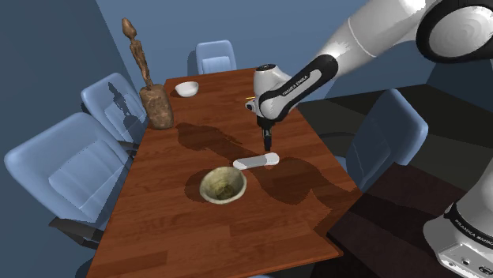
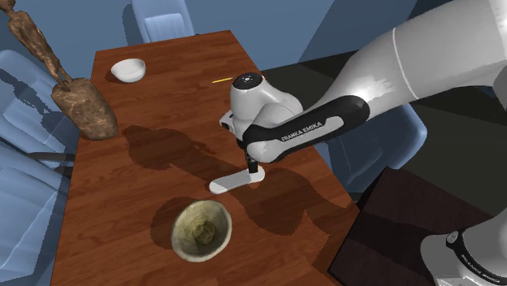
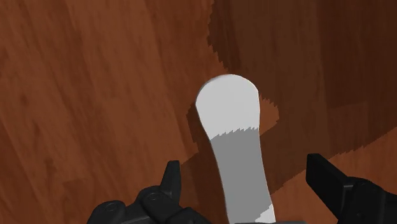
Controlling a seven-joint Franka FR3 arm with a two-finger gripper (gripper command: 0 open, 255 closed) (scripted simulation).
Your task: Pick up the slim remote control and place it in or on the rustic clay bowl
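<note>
Centre the open gripper (image 3: pixel 248 177) across the white remote (image 3: pixel 230 108), lower till both fingers (image 3: pixel 170 181) flank its narrow sides, then close squarely before lifting.

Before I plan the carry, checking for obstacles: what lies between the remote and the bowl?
Nothing: just a narrow strip of bare table, seen in the second exterior view between remote and bowl.

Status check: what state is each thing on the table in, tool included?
remote: lying flat on the table, not clasped.
tool: open, straddling the remote.
clay bowl: upright, empty.
white bowl: upright, empty.
wooden figure: standing.
</note>
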